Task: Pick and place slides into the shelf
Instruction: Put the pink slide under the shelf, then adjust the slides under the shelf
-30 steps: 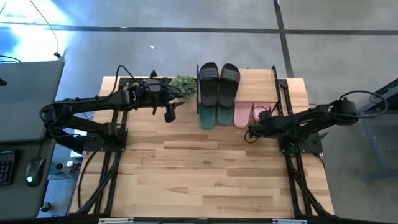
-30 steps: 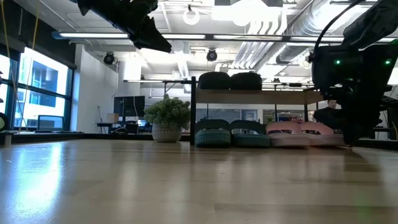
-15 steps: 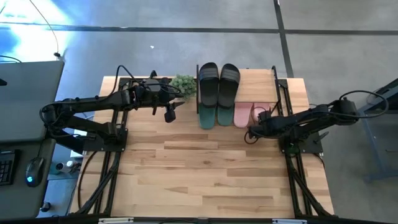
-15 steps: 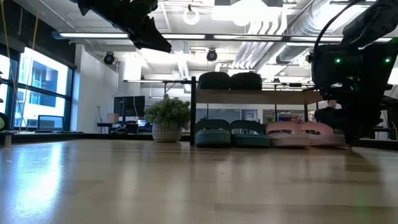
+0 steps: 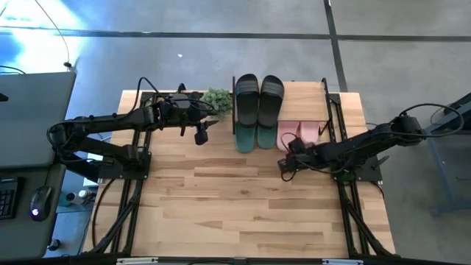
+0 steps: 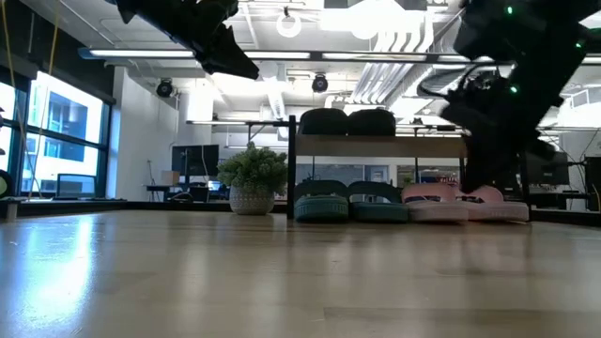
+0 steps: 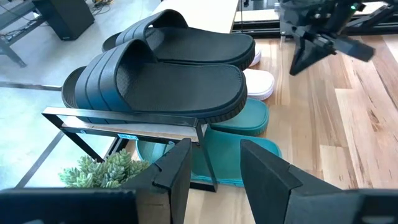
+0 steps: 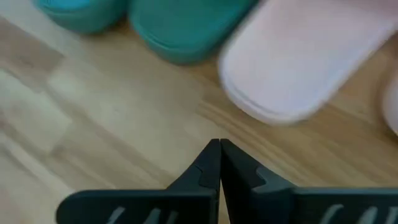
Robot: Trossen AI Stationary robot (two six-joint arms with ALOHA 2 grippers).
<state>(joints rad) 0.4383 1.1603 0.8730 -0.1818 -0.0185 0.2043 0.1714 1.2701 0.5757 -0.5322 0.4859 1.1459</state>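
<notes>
On the wooden table point(image 5: 243, 199) we see no words on the slides point(image 5: 257, 103). The right gripper point(image 5: 282, 166) is closed, empty; the left gripper point(image 5: 200, 137) partly open, empty.

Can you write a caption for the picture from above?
Black slides on the shelf, teal and pink below; right gripper shut nearby.

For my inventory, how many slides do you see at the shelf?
6. Black pair on the shelf's top board; teal-green pair on the table beneath it; pale pink pair beside them under the board. None appears hidden.
</notes>
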